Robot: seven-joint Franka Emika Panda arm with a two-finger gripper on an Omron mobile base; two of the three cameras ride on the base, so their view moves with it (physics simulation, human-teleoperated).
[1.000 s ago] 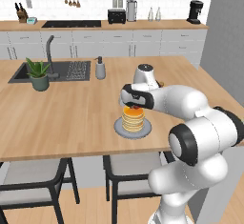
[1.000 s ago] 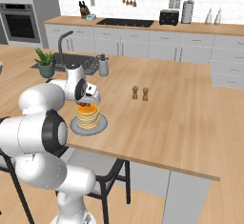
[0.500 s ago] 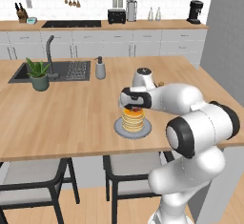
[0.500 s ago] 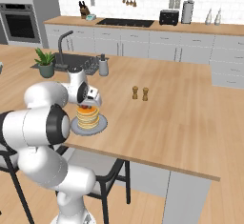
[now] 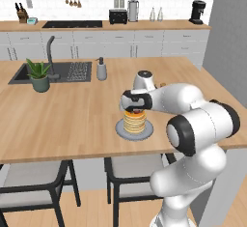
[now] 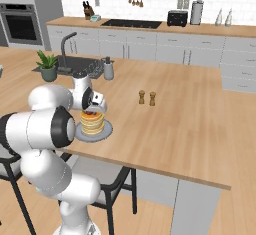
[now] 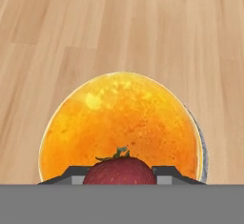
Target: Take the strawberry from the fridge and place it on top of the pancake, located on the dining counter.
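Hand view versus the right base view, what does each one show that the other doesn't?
Hand view: the strawberry close up between the gripper fingertips, directly over the pancake's orange top. Right base view: salt and pepper shakers, potted plant, sink, soap dispenser, toaster. Both: pancake, its grey plate and the dining counter.

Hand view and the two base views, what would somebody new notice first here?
Probably the strawberry pinched in the gripper, directly over the orange top of the pancake stack. Next, the big white arm bent over the plate near the front edge of the light-wood dining counter. After that, the sink with the potted plant at the counter's far side.
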